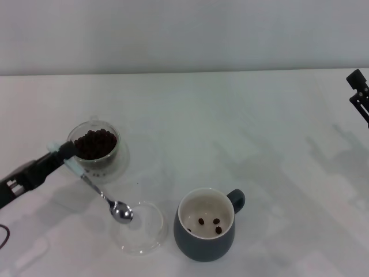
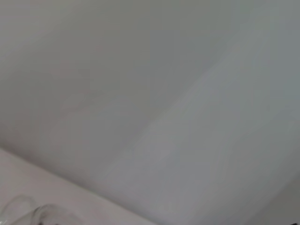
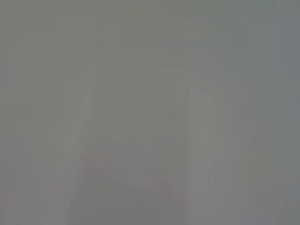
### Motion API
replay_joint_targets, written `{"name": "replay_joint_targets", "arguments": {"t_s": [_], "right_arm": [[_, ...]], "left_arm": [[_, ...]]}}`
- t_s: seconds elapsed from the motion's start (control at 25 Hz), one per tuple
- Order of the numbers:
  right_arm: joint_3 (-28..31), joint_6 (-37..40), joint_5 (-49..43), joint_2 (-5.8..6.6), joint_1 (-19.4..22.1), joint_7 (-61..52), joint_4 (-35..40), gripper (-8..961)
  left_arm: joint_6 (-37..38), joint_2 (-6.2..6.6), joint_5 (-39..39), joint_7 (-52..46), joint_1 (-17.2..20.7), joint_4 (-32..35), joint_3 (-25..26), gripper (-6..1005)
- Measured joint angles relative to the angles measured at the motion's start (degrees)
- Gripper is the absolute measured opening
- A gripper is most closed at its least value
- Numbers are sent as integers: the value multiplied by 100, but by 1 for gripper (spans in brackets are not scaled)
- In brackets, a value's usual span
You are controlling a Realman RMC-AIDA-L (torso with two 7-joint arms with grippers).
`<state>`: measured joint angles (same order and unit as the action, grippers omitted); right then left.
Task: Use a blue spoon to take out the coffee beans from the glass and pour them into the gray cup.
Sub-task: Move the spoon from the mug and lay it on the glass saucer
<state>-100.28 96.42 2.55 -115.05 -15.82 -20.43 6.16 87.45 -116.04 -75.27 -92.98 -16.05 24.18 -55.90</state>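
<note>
In the head view my left gripper reaches in from the left, shut on the pale handle of the blue spoon. The spoon slants down to the right, and its shiny bowl, with no beans in it, rests over the rim of a flat clear dish. The glass, heaped with coffee beans, stands just right of the gripper. The gray cup sits at the front centre with four beans on its cream bottom. My right gripper stays at the far right edge, away from everything.
A white tabletop carries it all, with a pale wall behind. The left wrist view shows only blank surface and a faint clear rim in one corner; the right wrist view shows only grey.
</note>
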Motion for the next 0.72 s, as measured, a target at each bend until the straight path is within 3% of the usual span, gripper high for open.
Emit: {"name": "replay_joint_targets", "arguments": {"t_s": [0.24, 0.72], "right_arm": [[0, 67, 0, 0, 0, -28, -35, 776], [7, 79, 10, 1, 9, -31, -67, 776]], "left_arm": [[-257, 29, -75, -13, -42, -231, -7, 150], [-763, 55, -413, -553, -501, -436, -33, 156]]}}
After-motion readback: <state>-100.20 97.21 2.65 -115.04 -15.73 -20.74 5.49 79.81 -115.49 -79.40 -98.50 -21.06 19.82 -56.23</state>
